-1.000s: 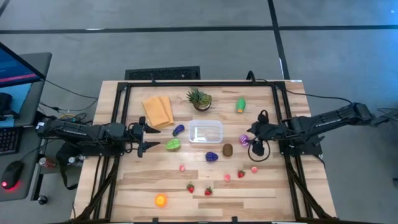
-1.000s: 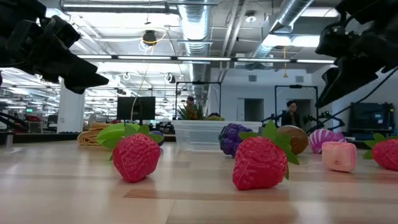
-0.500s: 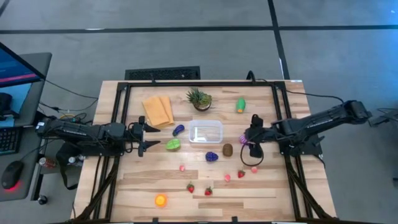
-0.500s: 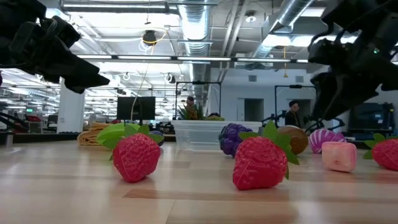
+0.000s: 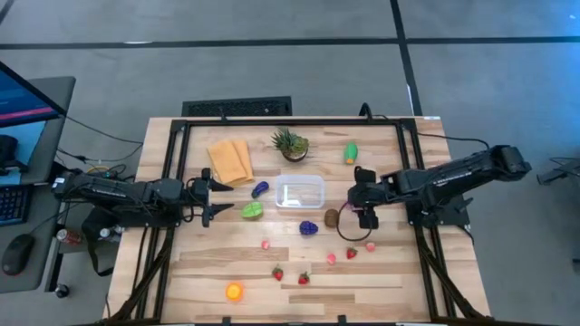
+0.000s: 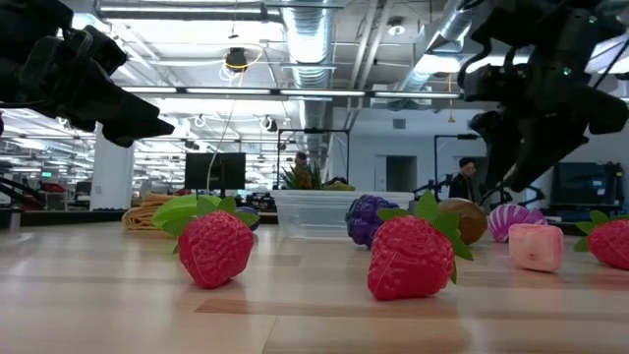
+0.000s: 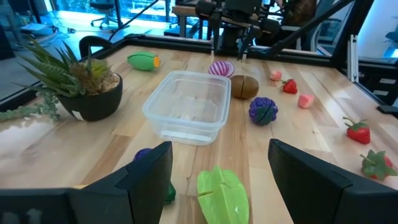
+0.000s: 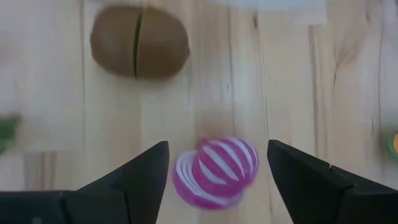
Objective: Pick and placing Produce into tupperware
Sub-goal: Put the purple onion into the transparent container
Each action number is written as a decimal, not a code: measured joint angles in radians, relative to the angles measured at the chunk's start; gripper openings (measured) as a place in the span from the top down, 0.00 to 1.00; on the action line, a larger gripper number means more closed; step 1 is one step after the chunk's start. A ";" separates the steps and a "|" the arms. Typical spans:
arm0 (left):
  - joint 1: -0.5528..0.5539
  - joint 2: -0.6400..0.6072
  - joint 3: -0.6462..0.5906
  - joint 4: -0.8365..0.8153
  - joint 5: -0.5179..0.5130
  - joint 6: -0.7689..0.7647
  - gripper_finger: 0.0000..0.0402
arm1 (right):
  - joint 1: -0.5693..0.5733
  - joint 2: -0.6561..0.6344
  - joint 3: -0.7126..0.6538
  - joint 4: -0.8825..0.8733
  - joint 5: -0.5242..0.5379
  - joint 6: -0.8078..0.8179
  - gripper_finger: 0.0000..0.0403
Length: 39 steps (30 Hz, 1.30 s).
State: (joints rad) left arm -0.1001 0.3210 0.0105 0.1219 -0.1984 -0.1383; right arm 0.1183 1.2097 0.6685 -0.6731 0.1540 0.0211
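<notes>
The clear tupperware (image 5: pixel 300 192) (image 7: pixel 186 106) stands on the table's middle. Toy produce lies around it: a pink-and-white striped piece (image 8: pixel 214 171) (image 6: pixel 511 221), a brown kiwi (image 8: pixel 138 42) (image 5: pixel 332 217), purple grapes (image 5: pixel 309 227), a green leafy piece (image 5: pixel 252 210), a purple eggplant (image 5: pixel 260 189), green corn (image 5: pixel 351 153), an orange (image 5: pixel 235 291) and strawberries (image 6: pixel 214 246). My right gripper (image 8: pixel 217 149) (image 5: pixel 364 210) hangs open, pointing down, just over the striped piece, a finger on either side. My left gripper (image 7: pixel 221 149) (image 5: pixel 216 201) waits open left of the leafy piece.
A spiky potted plant (image 5: pixel 290 144) and a folded yellow-orange cloth (image 5: pixel 230 161) sit toward the far edge. Small pink cubes (image 5: pixel 370 245) lie among the strawberries near the front. A dark rail frame (image 5: pixel 177 154) runs along the table's sides. Bare wood shows at the near left.
My right gripper has turned above the striped piece, with its fingers pointing down. The produce has stayed where it was.
</notes>
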 joint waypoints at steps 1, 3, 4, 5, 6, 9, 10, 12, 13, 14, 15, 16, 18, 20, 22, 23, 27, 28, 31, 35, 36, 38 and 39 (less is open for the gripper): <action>0.000 0.000 0.000 0.000 0.000 -0.004 0.36 | -0.002 0.015 0.015 -0.021 0.000 -0.001 0.31; 0.000 0.000 0.000 0.000 0.000 -0.012 0.36 | -0.003 0.039 0.037 -0.028 -0.002 -0.003 0.28; 0.000 0.000 0.000 0.000 0.000 -0.014 0.36 | -0.003 0.047 0.051 -0.048 -0.003 -0.004 0.26; 0.000 0.000 0.000 0.000 -0.001 -0.014 0.36 | -0.003 0.057 0.066 -0.073 -0.003 -0.005 0.24; 0.000 0.000 0.000 0.000 0.000 -0.014 0.36 | -0.003 0.071 0.079 -0.093 -0.002 -0.004 0.23; 0.000 0.000 0.000 0.005 -0.001 -0.015 0.36 | -0.003 0.105 0.098 -0.135 -0.005 -0.006 0.19; 0.000 0.000 0.000 0.005 -0.003 -0.015 0.36 | -0.001 0.116 0.104 -0.142 -0.008 -0.010 0.18; 0.000 0.000 0.000 0.005 -0.018 -0.017 0.36 | 0.003 0.144 0.110 -0.167 -0.014 -0.019 0.16; 0.000 0.000 0.000 0.005 -0.024 -0.022 0.36 | 0.005 0.158 0.109 -0.177 -0.015 -0.023 0.15; 0.000 0.000 0.000 0.005 -0.029 -0.022 0.36 | 0.006 0.172 0.109 -0.177 -0.016 -0.029 0.15; 0.000 0.000 0.000 0.005 -0.034 -0.023 0.36 | 0.008 0.185 0.109 -0.176 -0.016 -0.030 0.14; 0.000 0.000 0.000 0.005 -0.035 -0.023 0.36 | 0.011 0.196 0.109 -0.179 -0.015 -0.030 0.14; 0.000 0.000 0.000 0.005 -0.037 -0.024 0.36 | 0.012 0.215 0.109 -0.183 -0.011 -0.031 0.14; 0.000 0.000 0.000 0.005 -0.038 -0.025 0.36 | 0.012 0.229 0.109 -0.182 0.001 -0.032 0.14; 0.000 0.000 0.000 0.004 -0.038 -0.026 0.36 | 0.012 0.238 0.109 -0.182 0.002 -0.033 0.14; 0.000 0.000 0.000 0.004 -0.038 -0.027 0.36 | 0.012 0.240 0.109 -0.182 0.003 -0.033 0.14; 0.000 0.000 0.000 0.000 -0.038 -0.031 0.36 | 0.012 0.253 0.108 -0.179 0.004 -0.052 0.14; 0.000 0.000 0.000 -0.001 -0.038 -0.031 0.36 | 0.012 0.252 0.108 -0.171 0.004 -0.056 0.14; 0.000 0.000 0.000 -0.007 -0.038 -0.032 0.36 | 0.012 0.251 0.108 -0.152 0.007 -0.069 0.14; 0.000 0.000 0.000 -0.008 -0.038 -0.032 0.36 | 0.012 0.251 0.108 -0.149 0.028 -0.085 0.14; 0.000 0.000 0.000 -0.009 -0.038 -0.032 0.36 | 0.012 0.251 0.108 -0.148 0.030 -0.094 0.14; 0.000 0.000 0.000 -0.018 -0.038 -0.033 0.36 | 0.012 0.251 0.108 -0.148 0.031 -0.111 0.14; 0.000 0.000 0.000 -0.022 -0.039 -0.036 0.36 | 0.012 0.251 0.108 -0.148 0.031 -0.120 0.14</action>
State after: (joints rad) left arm -0.1005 0.3210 0.0105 0.1000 -0.2375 -0.1744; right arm 0.1307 1.4609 0.7769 -0.8215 0.1848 -0.0986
